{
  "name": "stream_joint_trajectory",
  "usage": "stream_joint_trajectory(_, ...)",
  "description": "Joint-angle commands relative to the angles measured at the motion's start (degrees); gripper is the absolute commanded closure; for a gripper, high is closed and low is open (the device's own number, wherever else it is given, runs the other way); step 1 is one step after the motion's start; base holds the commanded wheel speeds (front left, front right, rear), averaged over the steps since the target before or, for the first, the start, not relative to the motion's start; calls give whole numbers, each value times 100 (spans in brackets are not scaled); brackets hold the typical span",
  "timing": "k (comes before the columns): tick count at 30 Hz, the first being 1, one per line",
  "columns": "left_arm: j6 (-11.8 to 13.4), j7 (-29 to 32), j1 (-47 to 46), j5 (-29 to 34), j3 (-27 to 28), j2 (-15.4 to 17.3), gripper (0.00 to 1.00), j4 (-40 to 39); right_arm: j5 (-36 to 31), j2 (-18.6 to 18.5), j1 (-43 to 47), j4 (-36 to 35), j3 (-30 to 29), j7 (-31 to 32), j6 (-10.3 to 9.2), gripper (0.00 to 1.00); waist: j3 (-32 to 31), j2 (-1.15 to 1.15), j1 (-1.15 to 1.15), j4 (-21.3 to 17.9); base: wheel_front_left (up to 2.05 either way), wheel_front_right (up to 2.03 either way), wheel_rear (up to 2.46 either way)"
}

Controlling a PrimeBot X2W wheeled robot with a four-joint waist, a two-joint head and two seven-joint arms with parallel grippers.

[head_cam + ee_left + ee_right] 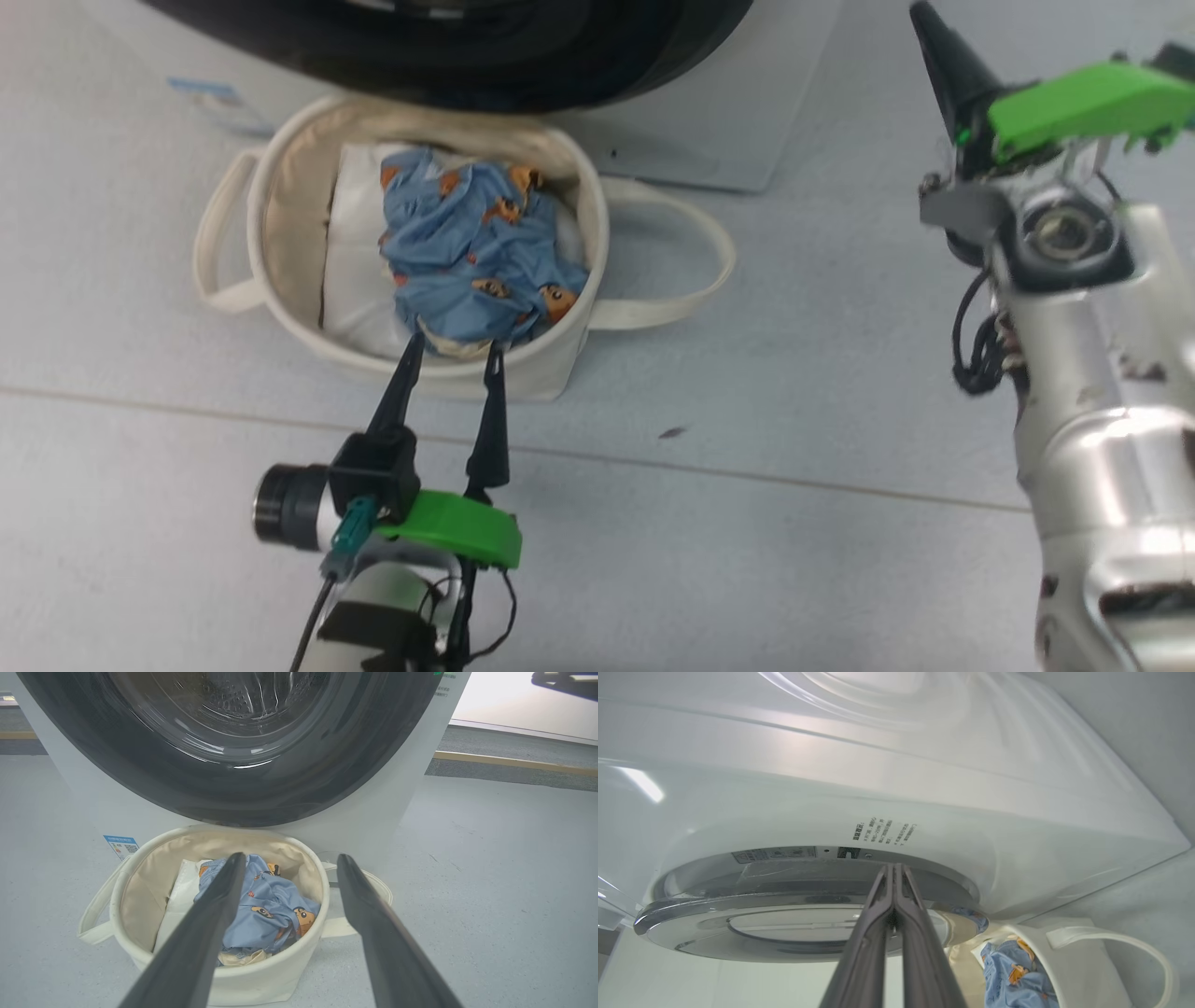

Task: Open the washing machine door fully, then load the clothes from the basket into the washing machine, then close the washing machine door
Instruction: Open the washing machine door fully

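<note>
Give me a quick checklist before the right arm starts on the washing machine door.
1. Fully open washing machine door: not ok, it is only slightly ajar.
2. Shut right gripper at the door's rim: not yet, it is still off to the right.
3. Open left gripper at the basket, fingertips over its near rim: ok.
4. The clothes in the basket, on the white liner cloth: ok.
5. Door's swing clear of the basket: cannot tell; it stands directly below the door.
</note>
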Motion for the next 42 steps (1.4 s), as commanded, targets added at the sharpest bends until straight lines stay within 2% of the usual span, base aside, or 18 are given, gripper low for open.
stream_joint_trajectory(1,68,-70,-120,-47,100,75,0,-204,160,84,-241,-106,32,208,1,100,372,0,-3,260,0,0,0)
stream_joint_trajectory(5,188,-70,-295,-155,-102,75,0,-241,700,7,-780,183,-155,948,1,100,604,0,-3,425,0,0,0)
stream_joint_trajectory(9,263,-70,-408,-220,-225,75,0,-278,989,-74,-1194,365,-273,1380,1,100,779,0,-3,556,0,0,0)
stream_joint_trajectory(29,458,-70,-631,-459,-400,75,0,-499,1260,-222,-2366,1037,-413,2025,1,100,1289,0,-3,830,0,0,0)
stream_joint_trajectory(36,506,-70,-614,-539,-505,75,0,-513,1427,-175,-2326,1480,-295,2714,1,100,1179,0,-3,883,0,0,0)
stream_joint_trajectory(42,522,-70,-523,-448,-459,75,0,-451,1482,-103,-1864,1441,-244,2863,1,100,892,0,-3,902,0,0,0)
